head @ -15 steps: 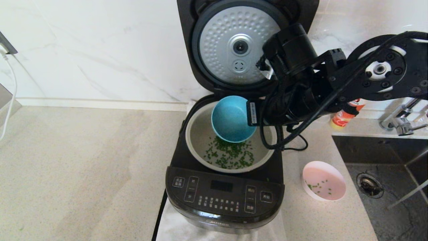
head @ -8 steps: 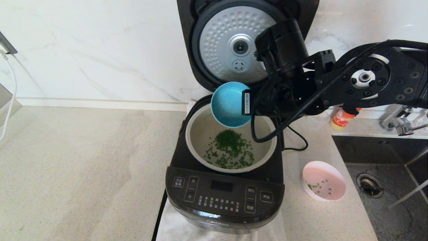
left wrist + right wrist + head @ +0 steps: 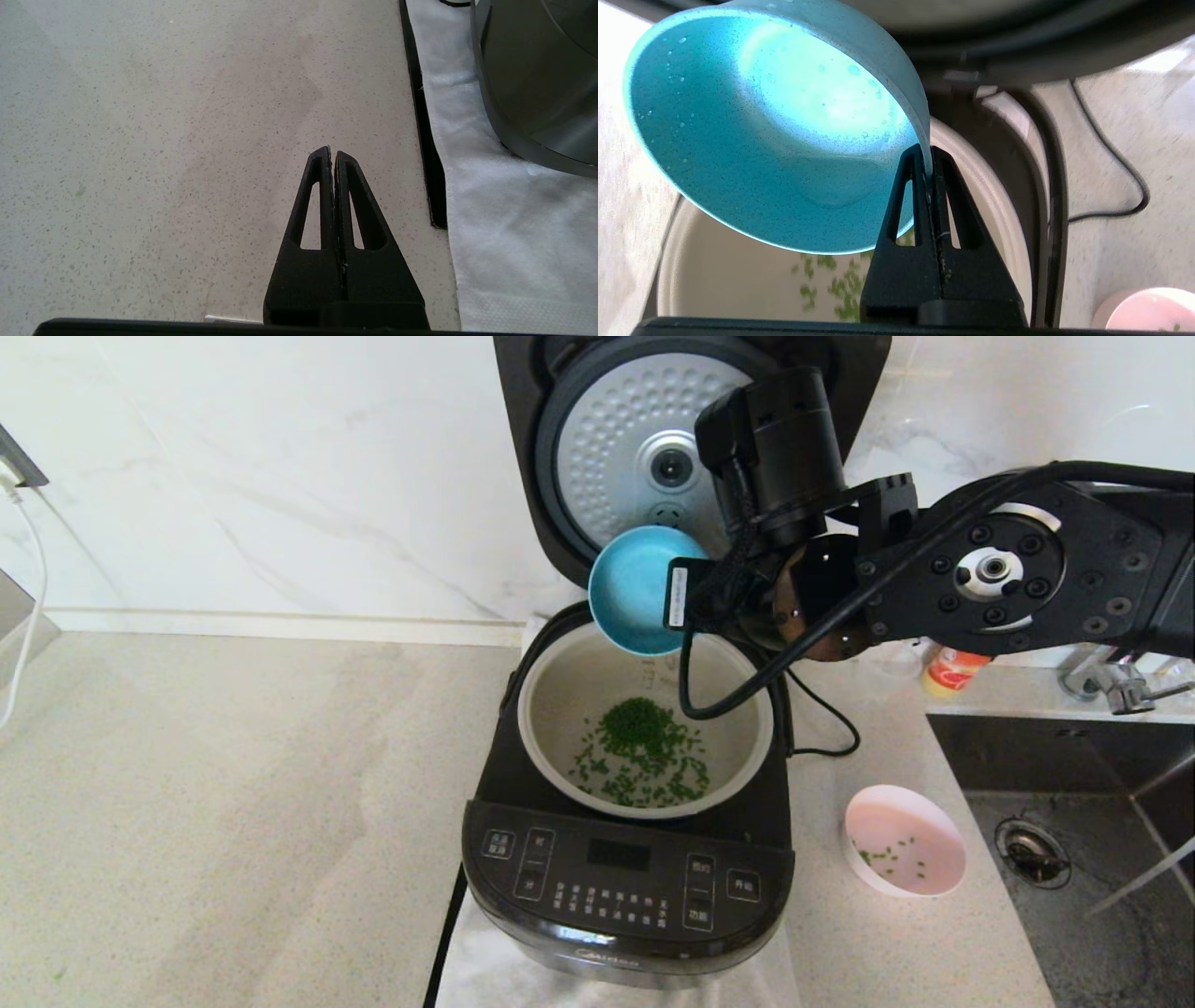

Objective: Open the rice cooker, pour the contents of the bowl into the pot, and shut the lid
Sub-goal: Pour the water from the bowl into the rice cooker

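My right gripper [image 3: 928, 161] pinches the tipped blue bowl's [image 3: 633, 590] rim above the pot [image 3: 560, 695]. Its wrist view shows the bowl is empty. My left gripper [image 3: 332, 156], seen only in its own view, hangs closed over the counter [image 3: 163, 140].

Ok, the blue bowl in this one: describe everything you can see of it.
The blue bowl is small, round, matte turquoise with fine dark speckles, plastic-looking. It is empty, with only droplets on the inner wall. It is tipped, opening up and toward the robot, held in the air over the back rim of the pot, in front of the raised lid. The right gripper pinches its rim; nothing else touches it.
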`<state>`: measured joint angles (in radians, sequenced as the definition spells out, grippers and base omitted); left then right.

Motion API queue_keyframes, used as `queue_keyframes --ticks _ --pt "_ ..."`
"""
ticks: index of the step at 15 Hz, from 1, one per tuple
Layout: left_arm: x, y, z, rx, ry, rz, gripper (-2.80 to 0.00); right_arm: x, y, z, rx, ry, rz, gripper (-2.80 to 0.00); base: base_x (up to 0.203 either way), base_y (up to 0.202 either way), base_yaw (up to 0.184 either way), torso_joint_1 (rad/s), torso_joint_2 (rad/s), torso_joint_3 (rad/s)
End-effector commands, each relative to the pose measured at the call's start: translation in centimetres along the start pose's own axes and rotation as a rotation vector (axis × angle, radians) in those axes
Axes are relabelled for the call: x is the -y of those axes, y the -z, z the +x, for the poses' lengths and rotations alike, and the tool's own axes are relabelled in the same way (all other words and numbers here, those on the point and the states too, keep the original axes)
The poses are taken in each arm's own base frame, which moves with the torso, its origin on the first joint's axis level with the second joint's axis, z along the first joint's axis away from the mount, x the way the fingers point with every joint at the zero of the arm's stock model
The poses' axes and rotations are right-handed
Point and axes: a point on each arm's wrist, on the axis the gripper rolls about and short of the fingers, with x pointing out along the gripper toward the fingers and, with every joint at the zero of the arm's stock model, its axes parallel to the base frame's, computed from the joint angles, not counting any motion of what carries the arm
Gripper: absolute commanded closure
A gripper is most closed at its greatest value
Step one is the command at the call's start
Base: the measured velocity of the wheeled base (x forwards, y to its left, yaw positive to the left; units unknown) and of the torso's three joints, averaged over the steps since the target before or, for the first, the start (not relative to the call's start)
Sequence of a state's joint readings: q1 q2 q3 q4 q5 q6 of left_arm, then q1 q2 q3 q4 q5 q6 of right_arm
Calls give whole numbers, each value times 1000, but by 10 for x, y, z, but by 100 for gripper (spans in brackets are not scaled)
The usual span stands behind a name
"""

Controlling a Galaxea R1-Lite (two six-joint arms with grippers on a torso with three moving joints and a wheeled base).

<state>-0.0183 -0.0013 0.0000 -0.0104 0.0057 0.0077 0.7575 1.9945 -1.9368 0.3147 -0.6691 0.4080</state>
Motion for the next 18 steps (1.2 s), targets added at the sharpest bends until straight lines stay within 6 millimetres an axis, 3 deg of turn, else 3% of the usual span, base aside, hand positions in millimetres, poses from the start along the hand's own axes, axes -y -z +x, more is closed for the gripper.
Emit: queue_keyframes --ticks 1,7,11,18 --pt "0 3 1 -9 0 0 0 -5 -2 -1 43 0 -3 0 0 0 0 0 0 0" --pt "0 3 1 -9 0 0 0 -9 -7 10 166 26 31 0 0 0 0 0 0 0" --pt "0 3 1 -9 0 0 0 -7 7 19 227 36 43 0 0 0 0 0 0 0" --pt "0 3 1 -9 0 0 0 -2 26 15 382 34 -21 0 0 0 0 0 0 0"
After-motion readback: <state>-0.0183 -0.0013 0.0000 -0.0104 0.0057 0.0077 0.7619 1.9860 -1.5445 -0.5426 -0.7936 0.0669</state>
